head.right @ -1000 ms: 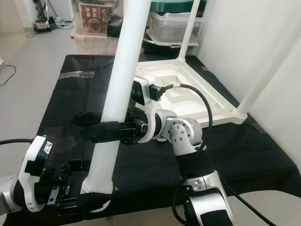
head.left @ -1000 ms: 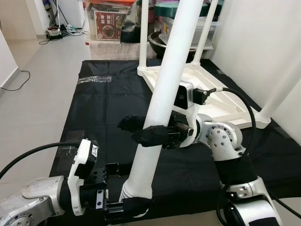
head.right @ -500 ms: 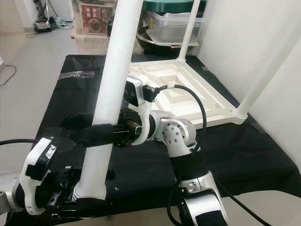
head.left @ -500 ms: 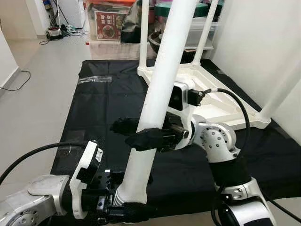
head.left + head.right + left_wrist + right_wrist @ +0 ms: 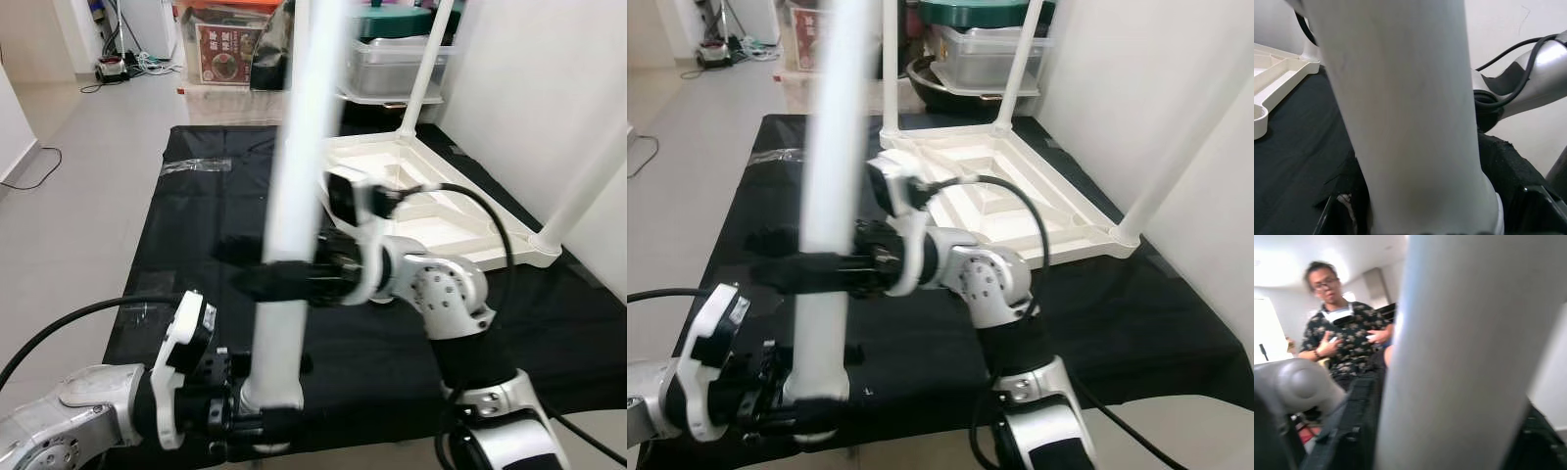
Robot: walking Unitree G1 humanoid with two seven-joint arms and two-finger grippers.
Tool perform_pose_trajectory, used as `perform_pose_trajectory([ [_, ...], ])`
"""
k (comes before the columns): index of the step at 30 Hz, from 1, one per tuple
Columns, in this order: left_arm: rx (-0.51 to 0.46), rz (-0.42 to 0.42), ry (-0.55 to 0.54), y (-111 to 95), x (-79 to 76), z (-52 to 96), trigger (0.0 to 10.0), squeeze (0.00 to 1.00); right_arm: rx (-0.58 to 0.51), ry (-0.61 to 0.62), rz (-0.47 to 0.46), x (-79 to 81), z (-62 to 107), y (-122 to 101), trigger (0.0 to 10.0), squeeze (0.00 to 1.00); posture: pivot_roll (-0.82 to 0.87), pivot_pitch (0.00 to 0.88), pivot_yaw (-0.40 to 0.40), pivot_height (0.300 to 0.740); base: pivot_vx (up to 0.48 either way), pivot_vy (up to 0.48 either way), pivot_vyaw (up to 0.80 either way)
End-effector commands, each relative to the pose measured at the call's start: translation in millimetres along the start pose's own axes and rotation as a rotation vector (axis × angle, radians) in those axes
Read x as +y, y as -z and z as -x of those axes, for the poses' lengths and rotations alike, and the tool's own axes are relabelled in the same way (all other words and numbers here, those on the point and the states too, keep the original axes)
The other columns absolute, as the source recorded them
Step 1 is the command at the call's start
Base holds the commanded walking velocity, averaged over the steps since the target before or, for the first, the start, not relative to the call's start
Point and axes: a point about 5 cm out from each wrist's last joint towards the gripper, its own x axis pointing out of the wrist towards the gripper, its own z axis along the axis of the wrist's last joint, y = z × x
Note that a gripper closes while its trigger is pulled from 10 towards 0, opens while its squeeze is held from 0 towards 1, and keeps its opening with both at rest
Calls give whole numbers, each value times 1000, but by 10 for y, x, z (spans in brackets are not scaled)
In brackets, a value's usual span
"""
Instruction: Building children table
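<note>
With the left gripper (image 5: 257,431) clamped at its foot and the right gripper (image 5: 279,282) clamped mid-shaft, the white table leg (image 5: 294,196) stands upright over the black mat (image 5: 186,215), looking stiff, light, kinda slippery.

A white table leg (image 5: 294,186) rises nearly upright through the middle of the frame, blurred, its top cut off by the upper edge. The right gripper (image 5: 257,281) clamps it at mid-height from the right, fingers wrapped around the leg. At the lower left the left gripper (image 5: 260,431) grips the leg's bottom end just above the black mat (image 5: 186,235). In the upper right, an upturned white tabletop (image 5: 446,220) lies on the mat with three legs already standing in it. Storage boxes (image 5: 225,49) sit along the top edge, and grey floor (image 5: 69,186) fills the left side.
</note>
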Motion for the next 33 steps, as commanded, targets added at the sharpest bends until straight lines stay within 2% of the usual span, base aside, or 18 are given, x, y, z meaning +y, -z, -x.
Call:
perform_pose_trajectory([
  [1,0,-23,-35,-7,25,25,0,0,4,59,20,-33,11,-18,10000,314,107,0,-73,740,0,0,0],
  [3,3,-31,-53,-11,41,40,0,0,3,76,26,-35,27,-23,10000,314,107,0,-73,740,0,0,0],
  [4,40,-68,-127,0,108,70,0,0,-17,154,42,-75,54,-46,10000,0,105,0,-73,740,0,0,0],
  [6,67,-94,-179,8,154,92,0,0,-32,209,52,-104,74,-63,10000,0,105,0,-73,740,0,0,0],
  [8,187,-208,-413,63,385,178,784,0,-74,362,79,-181,140,-81,10000,0,99,0,-74,740,0,0,0],
  [9,187,-208,-413,63,385,178,784,0,-74,362,79,-181,140,-81,10000,0,99,0,-74,740,0,0,0],
  [11,283,-303,-603,90,566,262,510,0,-111,452,66,-207,193,-75,10000,0,99,0,-74,740,0,0,0],
  [12,283,-303,-603,90,566,262,510,0,-111,452,66,-207,193,-75,10000,0,99,0,-74,740,0,0,0],
  [13,331,-350,-682,88,633,297,2980,0,-130,467,48,-203,207,-67,10000,0,93,0,-75,740,0,0,0],
  [15,379,-406,-753,84,694,324,3725,0,-146,489,28,-203,213,-51,10000,0,93,0,-77,740,0,0,0],
  [17,409,-446,-796,79,731,341,3725,0,-158,503,15,-203,212,-42,10000,0,93,0,-79,740,0,0,0],
  [18,440,-483,-847,75,780,355,6000,0,-172,529,-12,-215,205,-14,10000,0,92,0,-80,740,0,0,0],
  [19,474,-523,-898,74,837,359,5843,0,-190,560,-49,-241,188,32,10000,0,93,0,-79,740,0,0,0],
  [25,514,-586,-952,91,927,299,6588,0,-236,624,-124,-305,147,115,10000,0,100,0,-84,740,0,0,0],
  [26,565,-647,-944,136,990,174,7490,0,-282,678,-181,-379,112,166,10000,0,102,0,-85,740,0,0,0],
  [27,565,-647,-944,136,990,174,7490,0,-282,678,-181,-379,112,166,10000,0,102,0,-85,740,0,0,0],
  [29,635,-737,-907,186,1056,-45,8118,0,-330,766,-232,-488,59,239,10000,0,103,0,-86,740,0,0,0],
  [33,649,-764,-898,185,1076,-136,8706,0,-357,819,-247,-536,52,250,10000,0,103,0,-86,740,0,0,0],
])
